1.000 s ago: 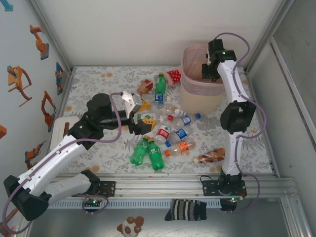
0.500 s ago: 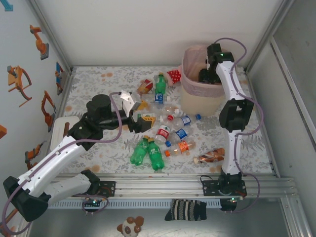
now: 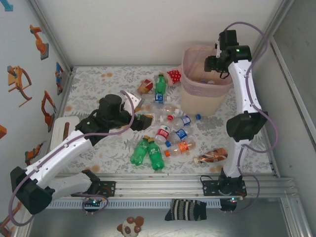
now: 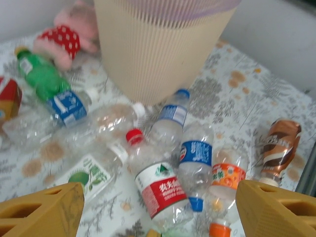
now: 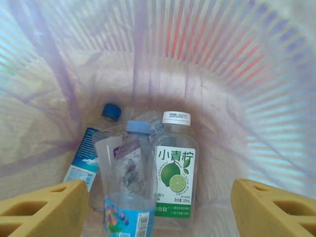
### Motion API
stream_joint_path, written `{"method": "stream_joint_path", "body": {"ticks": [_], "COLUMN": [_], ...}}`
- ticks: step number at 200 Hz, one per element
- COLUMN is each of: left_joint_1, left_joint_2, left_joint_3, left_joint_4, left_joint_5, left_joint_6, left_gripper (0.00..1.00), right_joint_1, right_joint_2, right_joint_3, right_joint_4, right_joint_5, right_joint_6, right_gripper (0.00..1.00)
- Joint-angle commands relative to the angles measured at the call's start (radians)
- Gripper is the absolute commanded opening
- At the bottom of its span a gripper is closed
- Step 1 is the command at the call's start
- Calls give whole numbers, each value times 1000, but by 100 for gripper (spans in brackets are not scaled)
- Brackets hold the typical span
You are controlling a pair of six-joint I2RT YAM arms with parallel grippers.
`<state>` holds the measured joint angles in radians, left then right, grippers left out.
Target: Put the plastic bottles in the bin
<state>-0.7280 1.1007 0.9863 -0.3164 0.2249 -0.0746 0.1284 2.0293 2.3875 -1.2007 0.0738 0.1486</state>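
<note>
Right fingers stand spread wide and hold nothing, poised above the pink bin. Inside it lie a lime-label bottle and two blue-capped bottles. Left fingers are likewise parted and empty, high over the counter, where a red-label bottle lies among other plastic bottles near the bin's base.

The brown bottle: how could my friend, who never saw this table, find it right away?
Find the tall pink bin at the table's far right, then come straight toward the near edge, past the heap of clear bottles. The brown bottle lies there on its side, off by itself near the right arm's base. Its neighbours are clear, green or orange-labelled; it alone is wrapped in swirly brown.
</note>
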Motion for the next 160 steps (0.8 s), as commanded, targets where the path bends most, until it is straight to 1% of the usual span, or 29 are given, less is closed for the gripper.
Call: {"method": "stream_joint_path", "body": {"ticks": [1,37,55,97,119,160], "left_joint_1": [-6,-6,-9,-43,-82,-182], "left_joint_2": [28,66,59,2,-3,27], "left_joint_3": [47,31,-11,-120,-146,-210], "left_joint_4": [-133,-263,-289,-325,-373,-410], "left_joint_5": [-26,-27,-12,-22,-45,-143], "left_joint_6": [-66,-227,-296,-390,-428,-525], "left_gripper": [79,76,76,76,76,77], "right_joint_1": [-5,-4,-6,-6,-6,-6], "right_joint_2": [-61,-136,-177,-280,-320,-394], "right_joint_3": [26,0,-25,-129,-172,-272], "right_joint_4": [-24,-25,-15,33,44,88], "right_joint_5": [-15,-30,-46,-89,-102,-132], "right_joint_6": [12,17,27,49,56,79], "right_gripper": [75,75,75,75,75,75]}}
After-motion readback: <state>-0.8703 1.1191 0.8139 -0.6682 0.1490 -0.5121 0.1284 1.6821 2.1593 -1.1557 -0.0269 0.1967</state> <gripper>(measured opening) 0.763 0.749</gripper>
